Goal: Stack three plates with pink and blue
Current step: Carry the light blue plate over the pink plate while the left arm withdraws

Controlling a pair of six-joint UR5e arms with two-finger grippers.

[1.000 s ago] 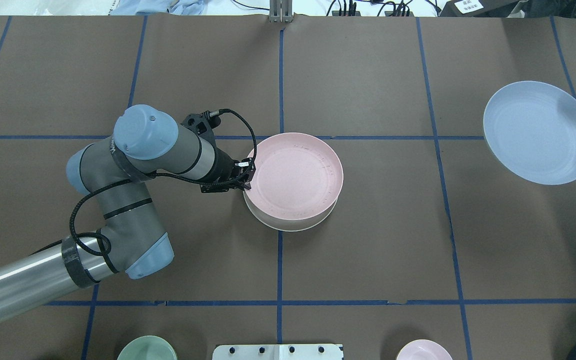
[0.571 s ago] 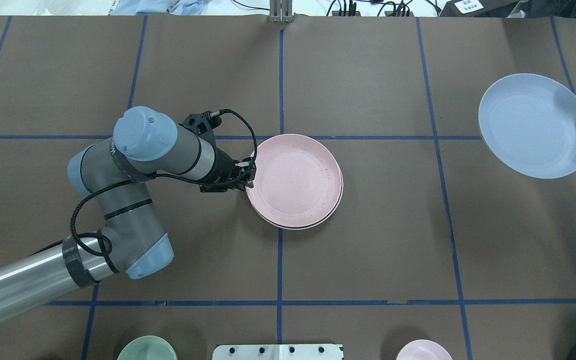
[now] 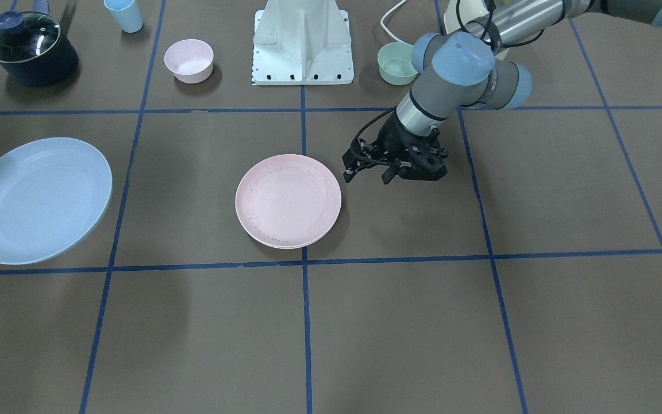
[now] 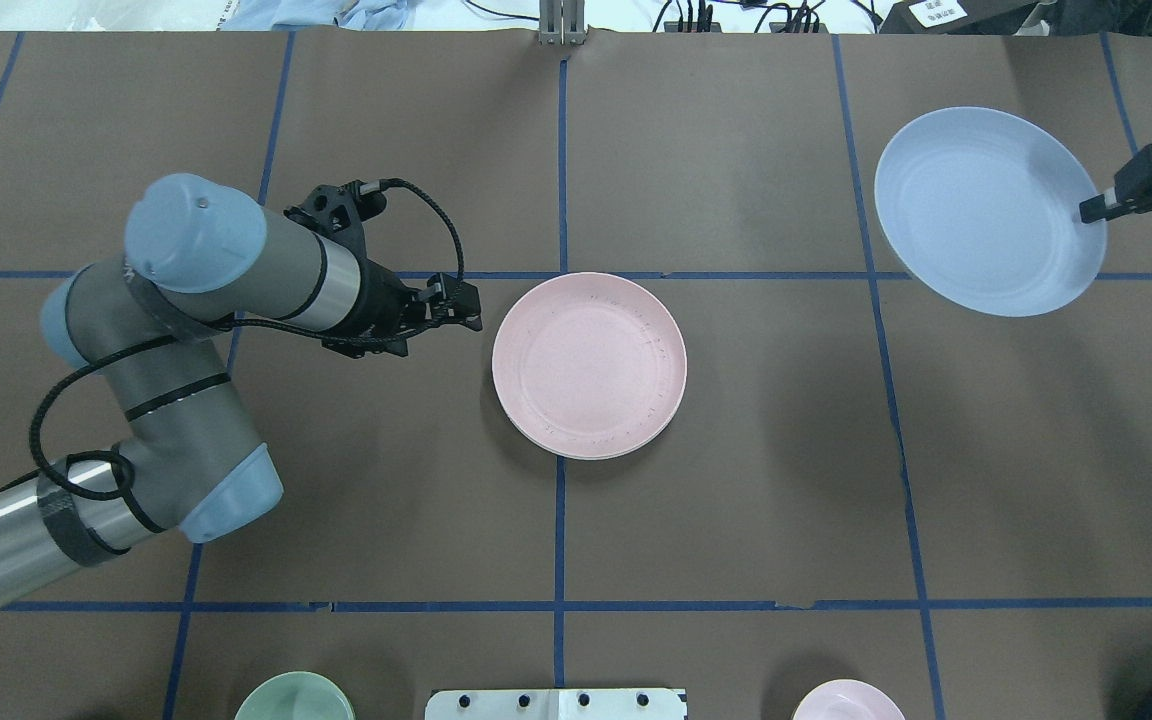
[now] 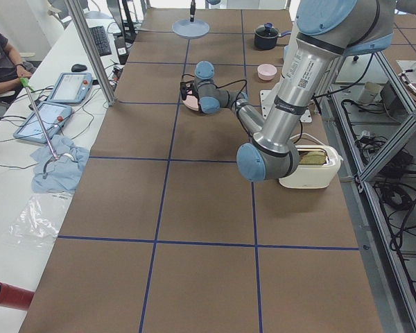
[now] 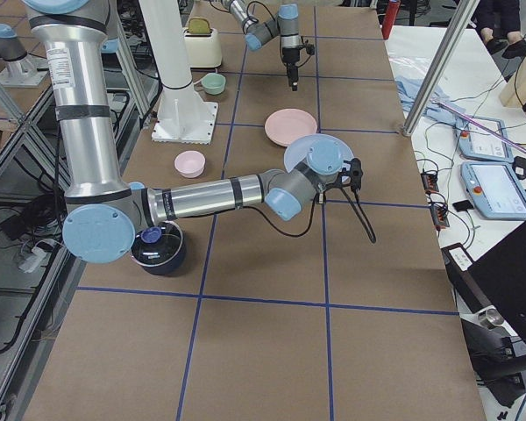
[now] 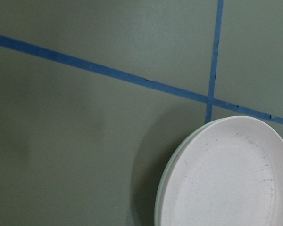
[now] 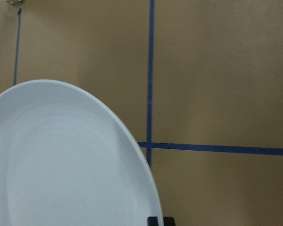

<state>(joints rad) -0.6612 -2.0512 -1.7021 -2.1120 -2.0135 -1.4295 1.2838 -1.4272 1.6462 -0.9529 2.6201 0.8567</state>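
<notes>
The pale pink plate [image 4: 588, 362] lies on the cream-white plate [image 4: 586, 457] at the table's centre; only the cream rim shows, also in the left wrist view [image 7: 172, 162]. My left gripper [image 4: 473, 308] is open and empty, a short way left of that stack. My right gripper [image 4: 1093, 210] is shut on the rim of the light blue plate [image 4: 986, 210] and holds it in the air over the far right of the table. The blue plate fills the lower left of the right wrist view [image 8: 61, 165].
A mint-green bowl [image 3: 397, 62] and a small pink bowl [image 3: 189, 60] stand either side of the robot base [image 3: 303, 40]. A dark lidded pot [image 3: 29, 49] and a blue cup [image 3: 124, 14] stand at the near right corner. A toaster [image 5: 308, 163] sits by the left arm.
My left gripper let go of the pink plate, which settled on the cream plate, and drew back to the left. My right gripper carried the blue plate leftward and farther from the robot.
</notes>
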